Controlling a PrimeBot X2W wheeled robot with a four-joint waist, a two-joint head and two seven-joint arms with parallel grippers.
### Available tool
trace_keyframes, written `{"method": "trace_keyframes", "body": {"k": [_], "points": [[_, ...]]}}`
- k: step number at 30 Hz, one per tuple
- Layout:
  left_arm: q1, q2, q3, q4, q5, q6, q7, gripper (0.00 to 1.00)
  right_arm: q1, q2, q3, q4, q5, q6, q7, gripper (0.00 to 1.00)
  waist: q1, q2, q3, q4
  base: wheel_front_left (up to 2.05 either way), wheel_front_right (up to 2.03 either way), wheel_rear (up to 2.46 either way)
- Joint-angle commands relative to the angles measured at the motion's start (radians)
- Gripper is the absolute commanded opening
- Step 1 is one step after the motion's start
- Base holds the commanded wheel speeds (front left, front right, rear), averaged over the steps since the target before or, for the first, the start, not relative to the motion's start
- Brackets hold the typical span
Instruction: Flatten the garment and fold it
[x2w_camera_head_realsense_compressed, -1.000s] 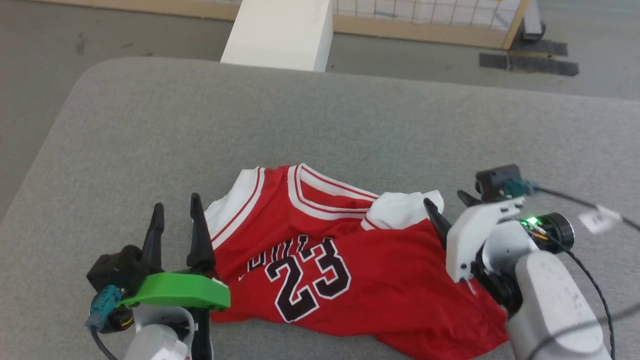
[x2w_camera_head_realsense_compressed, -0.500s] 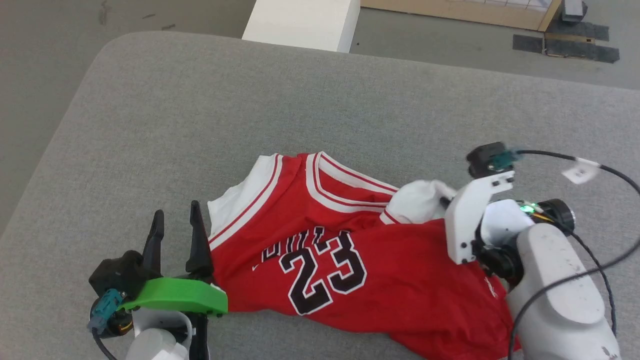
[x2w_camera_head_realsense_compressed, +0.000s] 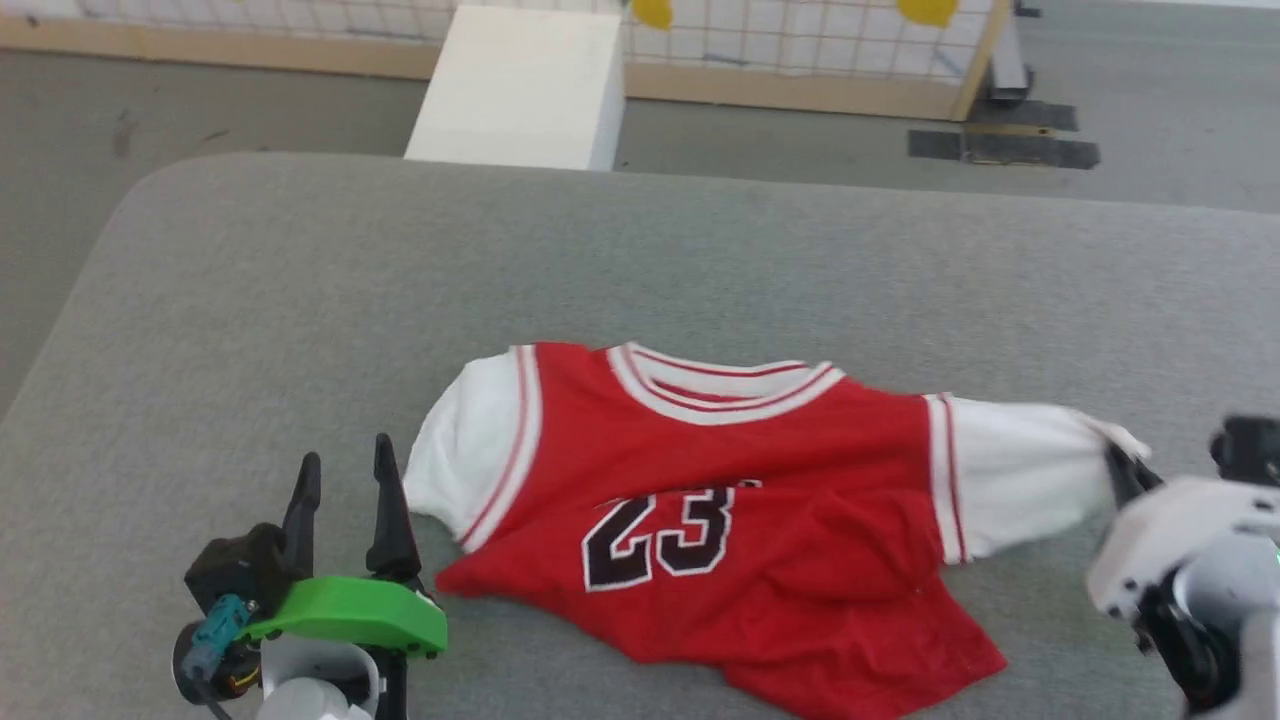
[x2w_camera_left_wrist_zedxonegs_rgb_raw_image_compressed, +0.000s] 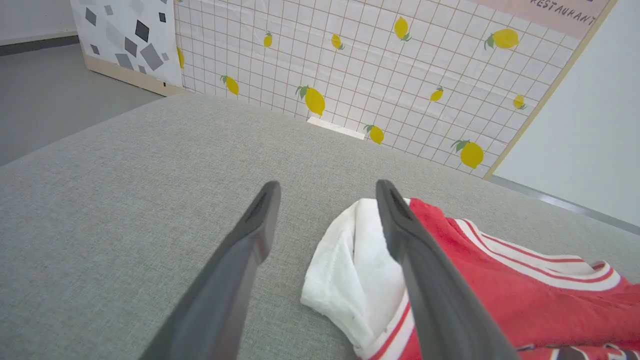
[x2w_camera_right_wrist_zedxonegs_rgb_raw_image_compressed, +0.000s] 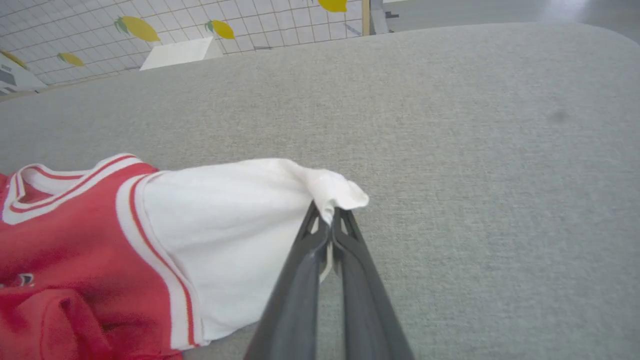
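Since 0.5 s ago the right gripper (x2w_camera_right_wrist_zedxonegs_rgb_raw_image_compressed: 330, 216) has dragged the white sleeve (x2w_camera_head_realsense_compressed: 1020, 480) out sideways, so it's not bunched up on the chest anymore. Everything sits on the big grey padded surface (x2w_camera_head_realsense_compressed: 640, 260). On it the garment (x2w_camera_head_realsense_compressed: 760, 450) lies chest-up toward the near edge, collar pointing away, the 23 (x2w_camera_head_realsense_compressed: 655, 530) showing, and the lower red part is rumpled and folded over. That right gripper is pinched tight on the very tip of the sleeve. Over on the other side the left gripper (x2w_camera_head_realsense_compressed: 347, 455) sits just beside the other sleeve (x2w_camera_head_realsense_compressed: 465, 445), fingers spread apart and gripping nothing. It isn't touching the cloth.
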Motion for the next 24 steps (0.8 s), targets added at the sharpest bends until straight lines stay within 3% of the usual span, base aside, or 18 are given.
{"method": "trace_keyframes", "body": {"k": [1, 8, 17, 24], "points": [[0.01, -0.004, -0.006, 0.01, 0.011, -0.001, -0.004, 1.0, 0.04, -0.001, -0.02, -0.023, -0.001, -0.002, 0.008, 0.0, 0.0, 0.0, -0.039, -0.056, 0.0, 0.0, 0.0], [-0.054, 0.003, -0.031, 0.111, 0.019, 0.004, 0.044, 1.0, 0.154, -0.001, -0.061, -0.069, 0.037, -0.002, 0.045, 0.0, 0.0, 0.0, -0.044, -0.126, 0.0, 0.0, 0.0], [-0.329, 0.066, -0.038, 0.339, 0.03, 0.077, 0.387, 1.0, 0.147, -0.001, 0.0, -0.073, 0.075, -0.002, 0.031, 0.0, 0.0, 0.0, 0.006, -0.183, 0.0, 0.0, 0.0], [-0.464, 0.118, -0.059, 0.491, 0.048, 0.108, 0.598, 1.0, 0.115, -0.001, 0.054, -0.075, 0.096, -0.002, 0.026, 0.0, 0.0, 0.0, 0.068, -0.219, 0.0, 0.0, 0.0]]}}
